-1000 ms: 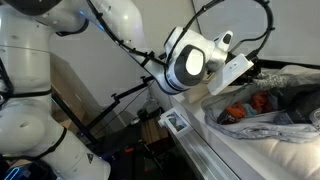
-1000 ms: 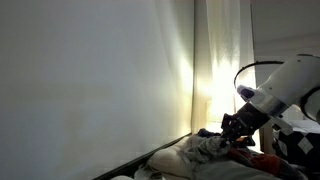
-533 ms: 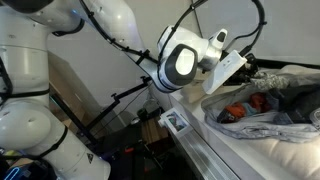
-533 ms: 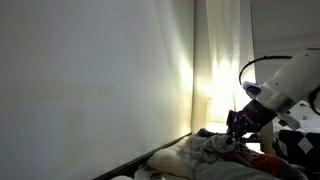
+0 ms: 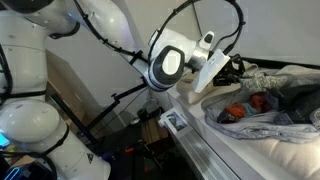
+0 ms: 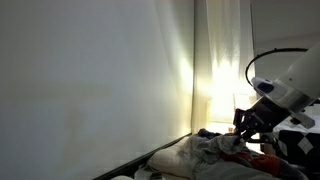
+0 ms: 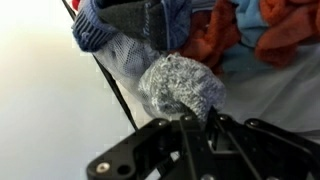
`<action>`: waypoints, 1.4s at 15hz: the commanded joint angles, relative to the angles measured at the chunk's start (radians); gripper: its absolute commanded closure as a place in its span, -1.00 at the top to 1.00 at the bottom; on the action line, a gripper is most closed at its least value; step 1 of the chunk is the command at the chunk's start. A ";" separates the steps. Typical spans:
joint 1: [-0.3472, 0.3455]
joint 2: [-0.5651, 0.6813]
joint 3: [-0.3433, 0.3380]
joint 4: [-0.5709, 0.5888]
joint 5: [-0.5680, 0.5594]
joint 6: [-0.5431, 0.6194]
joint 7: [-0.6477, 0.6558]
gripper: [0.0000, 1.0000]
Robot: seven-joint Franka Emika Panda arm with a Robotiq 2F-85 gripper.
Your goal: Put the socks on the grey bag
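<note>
In the wrist view my gripper (image 7: 193, 120) is shut on a grey speckled sock (image 7: 180, 85), which bulges out just past the fingertips. Behind it lie a blue sock (image 7: 100, 25) and orange-red cloth (image 7: 215, 40) on pale grey fabric (image 7: 270, 90), which may be the grey bag. In an exterior view the gripper (image 5: 236, 68) hovers at the near end of the clothes pile, above a crumpled grey bag (image 5: 262, 127) with orange cloth (image 5: 236, 111) in it. In an exterior view the gripper (image 6: 246, 122) hangs over the pile (image 6: 205, 150).
The pile lies on a white bed or table whose edge (image 5: 200, 140) runs diagonally. A small box (image 5: 174, 122) and a dark stand (image 5: 110, 105) are beside it. A blank wall (image 6: 90, 80) and a backlit curtain (image 6: 222, 60) fill the background.
The wrist has swung back from the pile, leftward in one exterior view and rightward in the other, with the jaws still closed.
</note>
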 commanded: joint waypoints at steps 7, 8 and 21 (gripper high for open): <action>-0.112 -0.077 0.134 -0.011 -0.032 0.000 -0.018 0.06; -0.131 -0.080 0.154 -0.010 -0.032 0.000 -0.019 0.23; -0.627 -0.311 0.684 0.066 -0.293 0.000 -0.103 1.00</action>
